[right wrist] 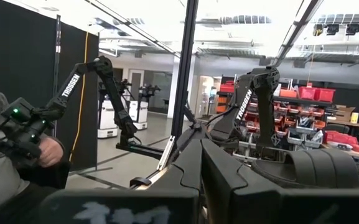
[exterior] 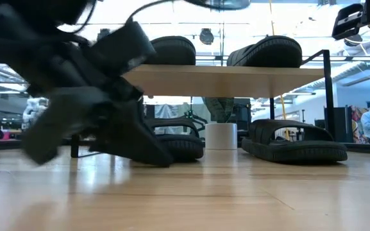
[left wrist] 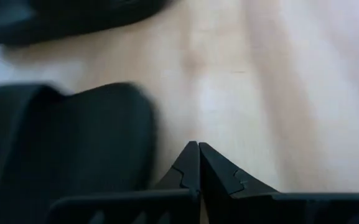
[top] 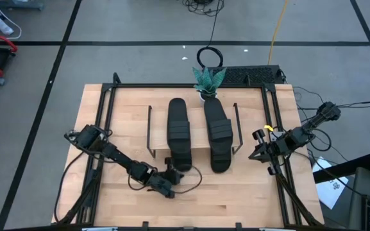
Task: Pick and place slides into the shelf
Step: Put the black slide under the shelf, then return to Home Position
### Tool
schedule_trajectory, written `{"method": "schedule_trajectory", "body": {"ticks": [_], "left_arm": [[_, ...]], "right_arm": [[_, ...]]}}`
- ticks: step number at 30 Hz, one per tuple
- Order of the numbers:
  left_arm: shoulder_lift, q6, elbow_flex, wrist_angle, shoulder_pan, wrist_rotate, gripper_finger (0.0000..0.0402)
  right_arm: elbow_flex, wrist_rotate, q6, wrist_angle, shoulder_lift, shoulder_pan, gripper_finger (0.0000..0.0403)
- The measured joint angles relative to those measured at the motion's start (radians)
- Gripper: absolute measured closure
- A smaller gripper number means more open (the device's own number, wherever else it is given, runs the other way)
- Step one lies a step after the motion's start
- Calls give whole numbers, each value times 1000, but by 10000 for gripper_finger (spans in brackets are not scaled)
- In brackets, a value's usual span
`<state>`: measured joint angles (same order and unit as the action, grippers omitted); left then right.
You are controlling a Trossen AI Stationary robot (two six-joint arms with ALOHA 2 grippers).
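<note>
Evidently the left gripper (left wrist: 199,163) is being held with its fingers pressed together on nothing, low over the table (top: 236,199), just beside a slide (left wrist: 61,149) under the shelf (top: 201,151). Jaws should be opened before the strap is approached. Two slides are lying on top; the right gripper (top: 261,153), fingers together, is waiting beside the shelf.

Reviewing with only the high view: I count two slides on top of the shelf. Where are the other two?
Observer: The low view shows both under the shelf board, on the table: one slide and another slide.
Operator: Is the left hand holding anything?
Observer: No. The left hand is shut on nothing, low over the table.
Operator: And the right hand?
Observer: The right hand is shut and empty, raised off the table.
</note>
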<state>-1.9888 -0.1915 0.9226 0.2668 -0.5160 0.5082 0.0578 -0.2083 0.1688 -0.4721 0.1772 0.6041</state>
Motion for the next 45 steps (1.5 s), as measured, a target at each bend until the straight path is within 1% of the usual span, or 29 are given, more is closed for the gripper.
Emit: {"method": "schedule_trajectory", "body": {"ticks": [5,10,11,14,16,18,20,24,26,29,31,33,36,38,41,43,45], "left_arm": [[11,159,-1,45,-57,-54,401],[67,216,-1,58,-85,-68,401],[85,229,-1,44,-91,-68,401],[145,283,-1,21,-109,-67,401],[196,330,-1,-17,-126,-55,401],[249,363,-3,-48,-142,-23,401],[305,384,-3,-99,-160,26,401],[418,399,-3,-229,-203,152,401],[475,391,-4,-298,-229,214,401],[558,390,-37,-317,-258,288,401],[616,408,-79,-304,-268,300,401],[677,435,-131,-265,-264,303,401],[779,498,-222,-206,-234,295,401],[858,564,-283,-142,-203,252,401],[996,663,-362,-37,-140,162,401],[1090,660,-400,-3,-90,135,401],[1183,619,-427,-3,-46,127,401]], "right_arm": [[0,0,12,29,0,0,403],[0,3,35,38,8,0,403],[0,15,42,39,13,0,403],[0,94,76,42,37,0,403],[0,112,86,20,54,0,403],[0,86,80,-3,67,0,403],[0,51,38,-12,79,0,403],[0,52,27,-29,100,0,403],[0,27,30,-73,104,0,403],[0,27,27,-105,113,0,403],[0,26,23,-117,120,0,403],[0,8,22,-134,128,0,403],[0,-53,18,-140,145,0,403],[0,-92,17,-149,153,0,403],[16,-132,62,-128,154,-2,403],[46,-164,84,-104,154,-2,403],[77,-218,89,-55,150,-2,403]]}}
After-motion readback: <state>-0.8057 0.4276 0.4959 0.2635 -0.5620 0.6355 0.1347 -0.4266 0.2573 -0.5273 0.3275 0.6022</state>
